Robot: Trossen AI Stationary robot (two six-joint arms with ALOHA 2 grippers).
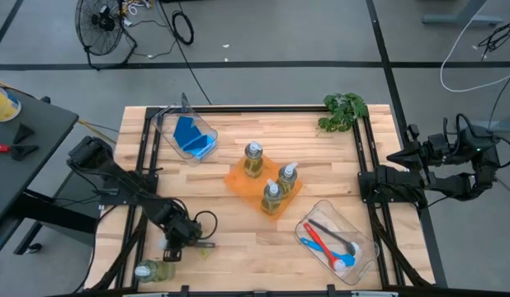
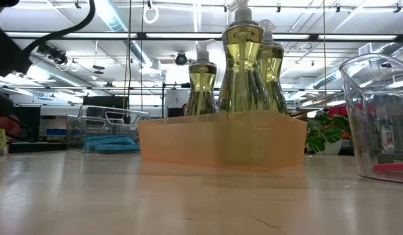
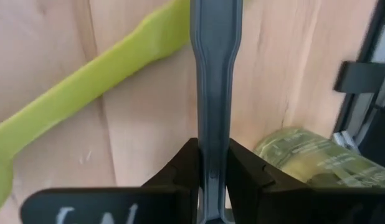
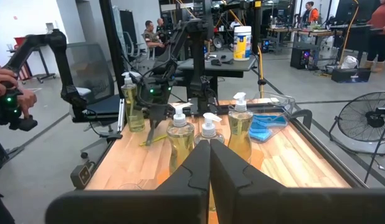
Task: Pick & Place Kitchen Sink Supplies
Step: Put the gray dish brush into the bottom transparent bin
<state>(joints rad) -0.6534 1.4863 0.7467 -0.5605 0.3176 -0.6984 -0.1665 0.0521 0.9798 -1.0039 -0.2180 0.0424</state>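
My left gripper [image 3: 214,149], low over the table's near left part [image 1: 186,242], is shut on a slim grey brush [image 3: 214,62]. A yellow-green brush [image 3: 86,93] lies flat on the wood beside it. One soap bottle [image 1: 152,271] stands at the near left corner. Three more soap bottles [image 1: 271,198] stand in an orange tray [image 1: 238,177] at mid-table. Blue sponges [image 1: 191,136] lie in a clear bin at the far left. My right gripper [image 4: 210,155] is shut on nothing, drawn back past the right edge [image 1: 403,177]. My left gripper pinches the grey brush's handle [image 3: 214,134] by its two narrow sides between both fingers [image 3: 180,168]. It comes from above, slanting steeply down. The handle runs on away from the fingers, just over the wood; whether its far end rests on the table, I cannot tell.
A clear bin [image 1: 333,239] with red and blue brushes lies at the near right. A green plant [image 1: 344,111] sits at the far right corner. Black frame rails run along the table's left and right sides. Bare wood shows along the near middle.
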